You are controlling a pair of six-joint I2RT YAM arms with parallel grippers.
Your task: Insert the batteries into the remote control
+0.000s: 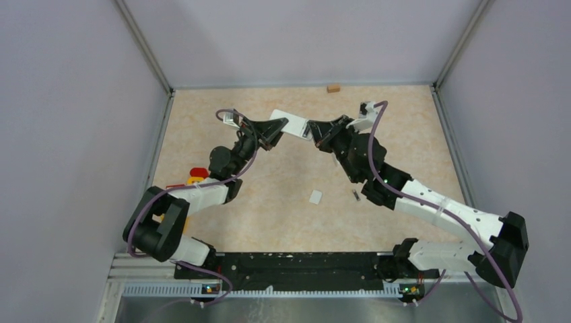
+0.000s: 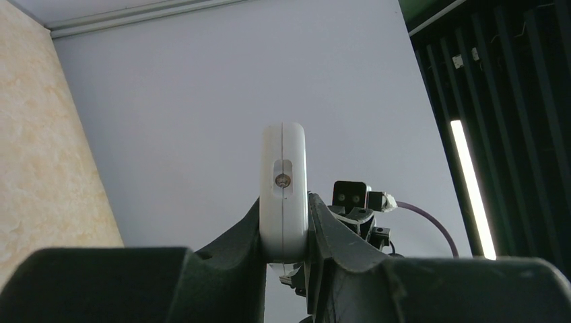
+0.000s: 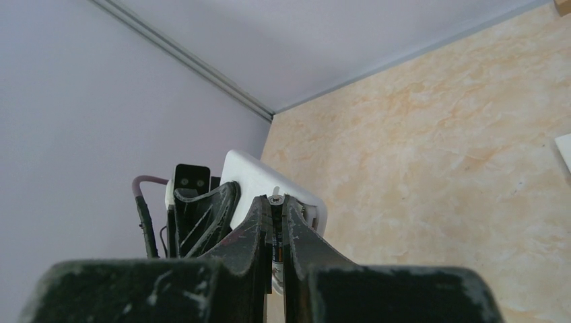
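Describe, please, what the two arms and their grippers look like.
Both the left arm and right arm have white links with bulky black joints. A purple cable loops along each. The left gripper and right gripper have black, tapering fingers.

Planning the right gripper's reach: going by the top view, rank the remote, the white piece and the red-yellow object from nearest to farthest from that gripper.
1. Remote: at the tips of the right gripper, just to its left.
2. White piece: lying flat, toward the near edge.
3. Red-yellow object: far off to the left.
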